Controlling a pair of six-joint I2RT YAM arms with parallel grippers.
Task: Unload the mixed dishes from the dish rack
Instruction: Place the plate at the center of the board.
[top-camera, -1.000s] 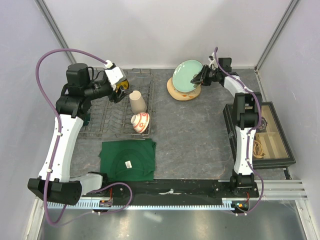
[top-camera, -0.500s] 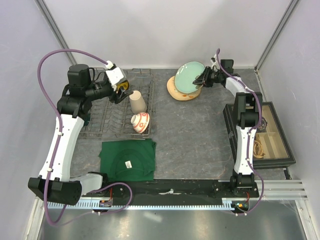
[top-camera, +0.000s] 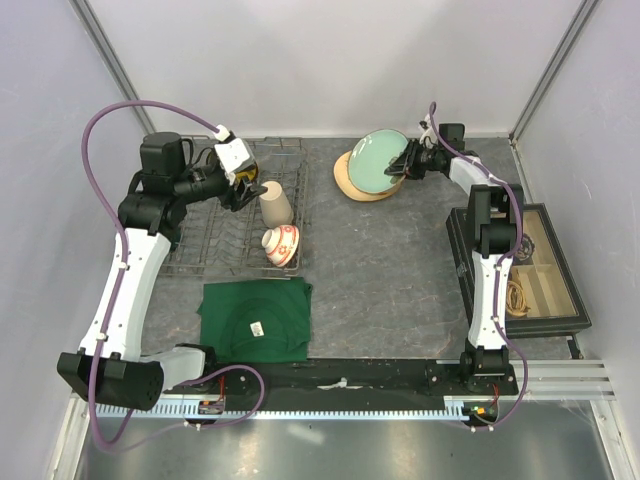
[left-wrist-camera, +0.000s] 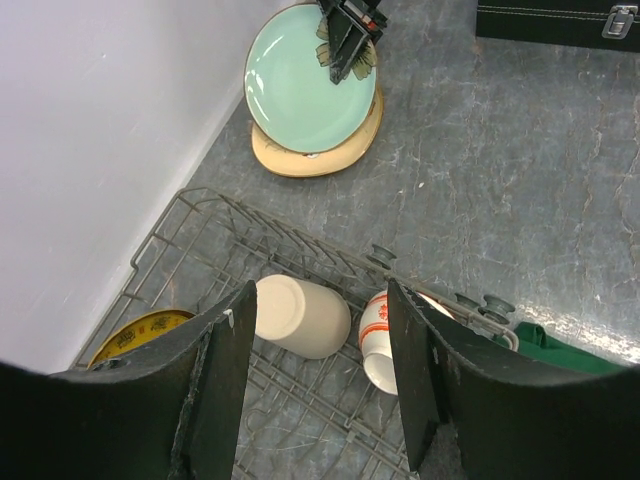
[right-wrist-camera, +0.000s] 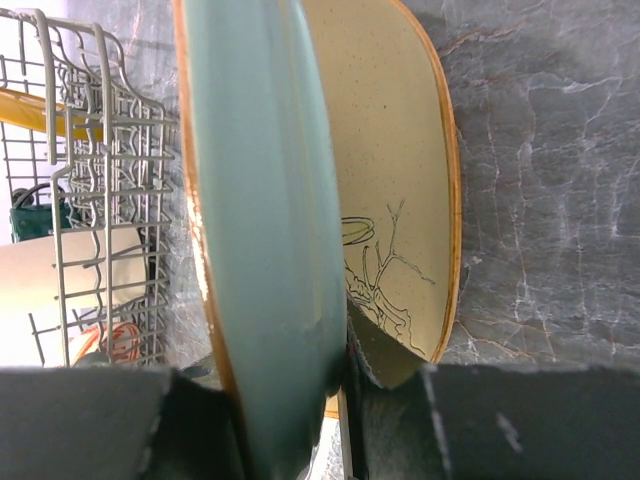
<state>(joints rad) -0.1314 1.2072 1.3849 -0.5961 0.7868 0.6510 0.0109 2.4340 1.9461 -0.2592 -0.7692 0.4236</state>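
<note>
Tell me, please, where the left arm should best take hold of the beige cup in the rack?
Probably across its round body near the closed base, coming down from above. The cup stands upside down among the tines of the rack, base up and mouth down, so the rim offers no hold. Mind the bowl close beside it.

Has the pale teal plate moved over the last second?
Yes. Held by the right gripper, the pale teal plate has tipped down flatter toward the cream floral plate lying under it.
</note>
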